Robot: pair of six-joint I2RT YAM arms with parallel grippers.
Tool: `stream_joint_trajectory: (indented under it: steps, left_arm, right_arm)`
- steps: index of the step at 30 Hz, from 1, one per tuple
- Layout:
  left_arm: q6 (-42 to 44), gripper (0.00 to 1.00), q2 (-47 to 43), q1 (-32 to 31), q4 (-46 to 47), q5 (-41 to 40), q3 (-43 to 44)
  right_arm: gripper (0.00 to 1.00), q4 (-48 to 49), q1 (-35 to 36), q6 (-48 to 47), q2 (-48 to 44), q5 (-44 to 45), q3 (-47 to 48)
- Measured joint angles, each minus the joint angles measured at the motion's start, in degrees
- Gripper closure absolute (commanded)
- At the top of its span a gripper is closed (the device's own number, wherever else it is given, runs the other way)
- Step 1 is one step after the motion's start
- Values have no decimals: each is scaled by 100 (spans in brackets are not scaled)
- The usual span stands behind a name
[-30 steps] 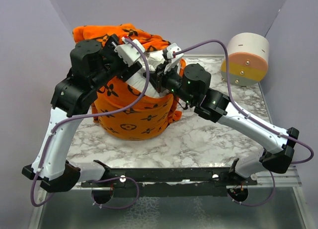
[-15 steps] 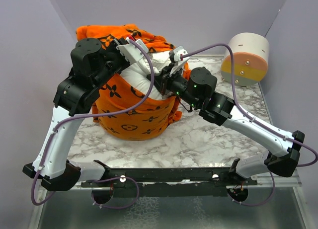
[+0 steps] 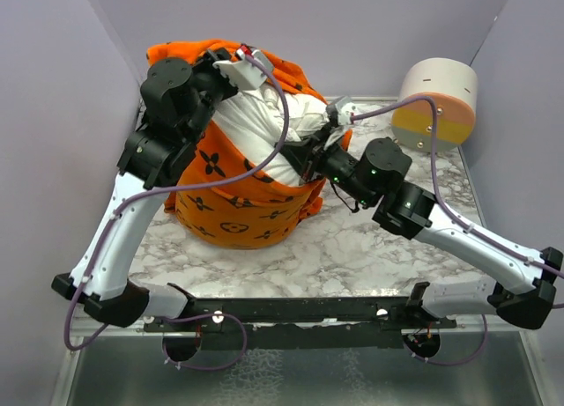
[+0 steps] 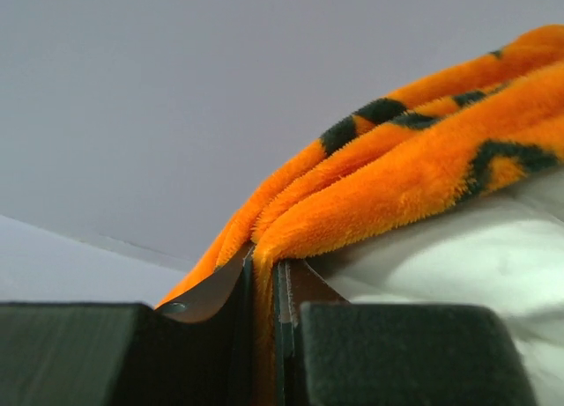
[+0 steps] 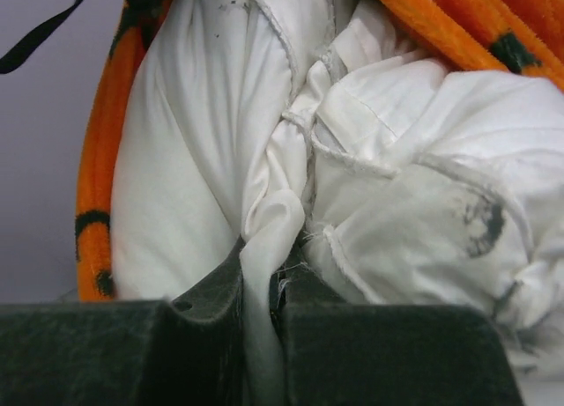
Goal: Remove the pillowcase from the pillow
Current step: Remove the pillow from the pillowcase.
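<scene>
Two grippers engaged. Left gripper [image 4: 263, 278] pinched tight on a fold of the orange pillowcase [image 3: 233, 208]; right gripper [image 5: 264, 274] clamped on white pillow [image 3: 260, 129] fabric. Pillow stands half-sheathed on marble table [image 3: 370, 239], rear left. Pillowcase shows black flower-and-monogram motifs, letters unreadable.

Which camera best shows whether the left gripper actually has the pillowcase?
Left wrist: the left gripper is pinched shut on an orange pillowcase fold. Top view is too distant to show the pinch; right wrist shows mostly white pillow fabric.

no legible text, no labels or numbers
</scene>
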Motion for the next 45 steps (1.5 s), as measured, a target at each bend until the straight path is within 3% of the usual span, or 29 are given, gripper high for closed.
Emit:
stream_joint_trajectory:
  steps: [6,13,17,23,24,28,36,45]
  left_arm:
    - [-22,98,772,146,98,-63,811]
    - [-673,98,831,417,-433,389,1027]
    - [-1274,98,848,754,-925,909,1276]
    - [-2361,100,920,1768,-1858,2199,1539]
    - [-2540,100,920,1908,-2031,2452,1532]
    - [-3075,100,798,2260,-2258,3394,1185]
    - [-3681,100,664,2590,-2249,4085,619]
    - [-3995,100,669,2618,-2234,4411,660]
  right_arm:
    - [99,614,-20,407,-898,109,-1008]
    - [99,1117,0,1067,-1904,323,-2192]
    - [99,1054,7,1486,-2450,686,-2621]
    - [99,691,79,1888,-2914,1056,-2889]
    - [95,682,79,1873,-2924,1060,-2885]
    - [61,448,81,1482,-2728,896,-2535]
    - [23,-385,72,350,-1589,179,-350]
    - [0,-1182,63,-1257,-72,-1692,1939]
